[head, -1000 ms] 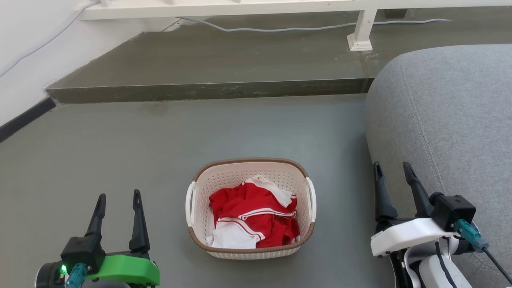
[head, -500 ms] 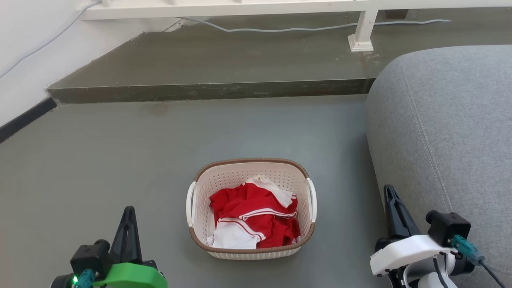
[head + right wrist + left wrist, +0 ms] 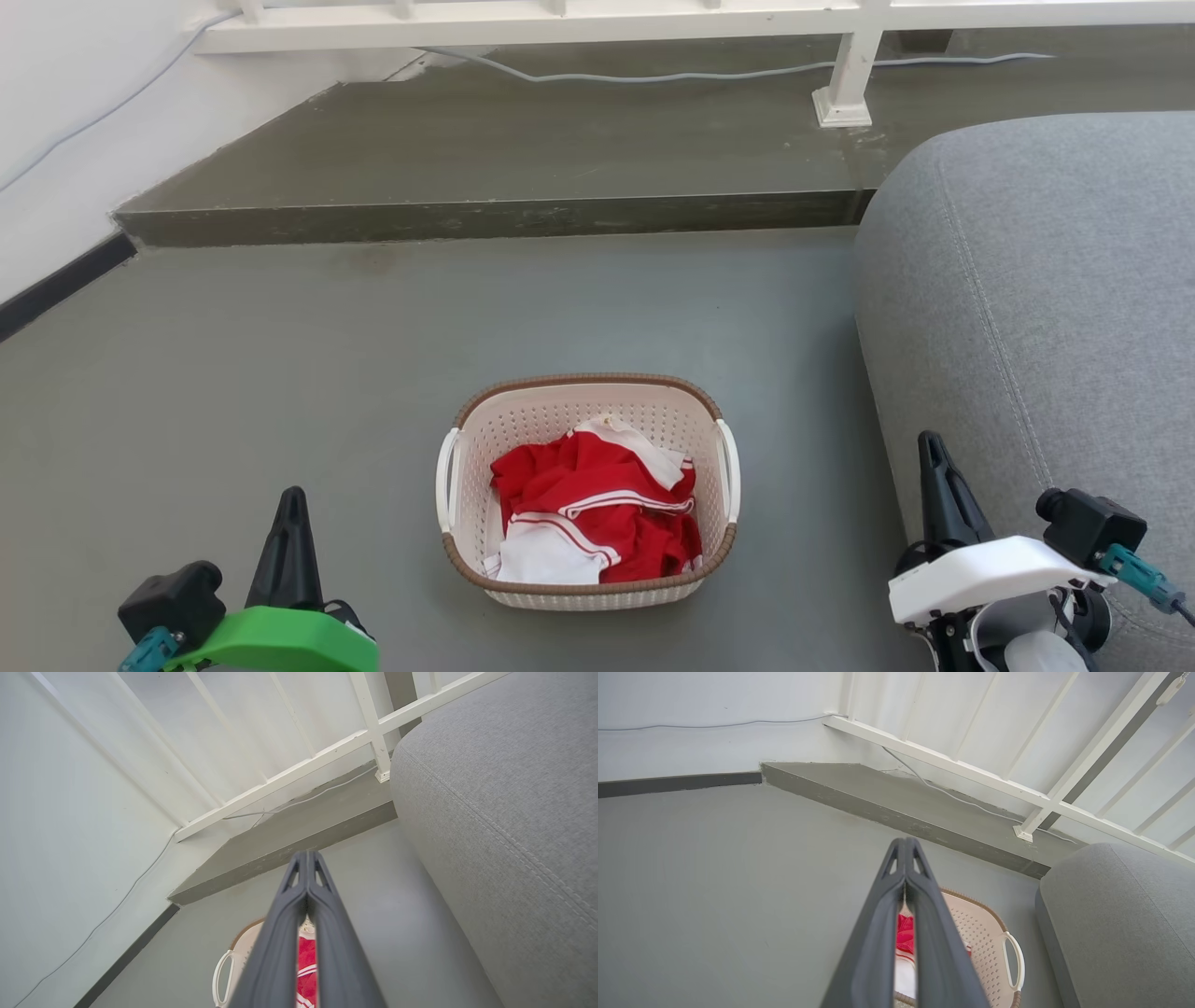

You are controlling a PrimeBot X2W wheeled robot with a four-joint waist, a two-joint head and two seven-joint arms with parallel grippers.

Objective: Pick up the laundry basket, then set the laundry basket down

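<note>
The laundry basket [image 3: 523, 431] stands on the grey floor at the lower middle of the head view, cream-white and perforated with a brown rim and white loop handles on both sides. Red and white clothes [image 3: 593, 509] lie inside it. My left gripper [image 3: 291, 497] sits shut at the lower left, well apart from the basket. At the lower right, against the sofa, my right gripper [image 3: 929, 441] is shut too. In the left wrist view my left gripper [image 3: 906, 843] has its tips together above the basket [image 3: 978, 924]. My right gripper [image 3: 306, 856] likewise points over the basket [image 3: 243, 947].
A grey sofa [image 3: 1046, 299] fills the right side. A raised floor step [image 3: 485, 217] crosses behind the basket, with a white railing post [image 3: 845, 89] and a pale cable [image 3: 653, 73] on it. A white wall [image 3: 56, 131] with a dark baseboard runs along the left.
Both grippers were open a second ago and have shut. They dropped lower in the view, and the camera has tilted slightly. The basket has stayed on the floor.
</note>
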